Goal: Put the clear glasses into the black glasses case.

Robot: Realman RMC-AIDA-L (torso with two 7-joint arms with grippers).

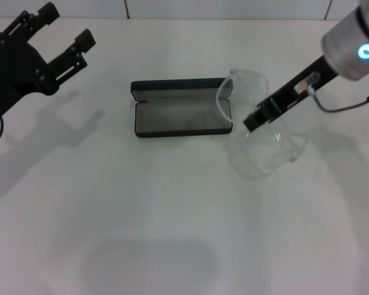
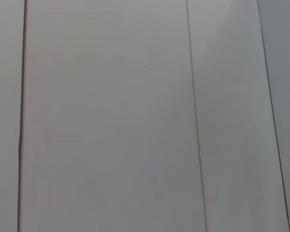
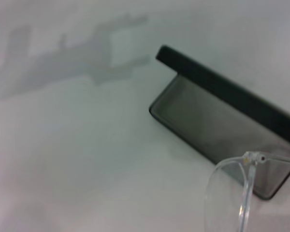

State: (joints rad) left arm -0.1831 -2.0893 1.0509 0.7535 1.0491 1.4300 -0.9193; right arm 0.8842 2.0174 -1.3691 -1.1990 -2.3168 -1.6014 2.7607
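Black glasses case (image 1: 181, 115) lies open, long axis nine-to-three; clear glasses (image 1: 258, 132) at its three o'clock end, clamped by right gripper (image 1: 258, 118) (left gripper (image 1: 67, 38) parked, spread).

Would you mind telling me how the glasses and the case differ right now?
The glasses are clear and see-through; the case is black with grey lining. The glasses are at the right gripper, beside the case's end; the case lies open on the table, nothing in it. The left gripper hangs open, far off.
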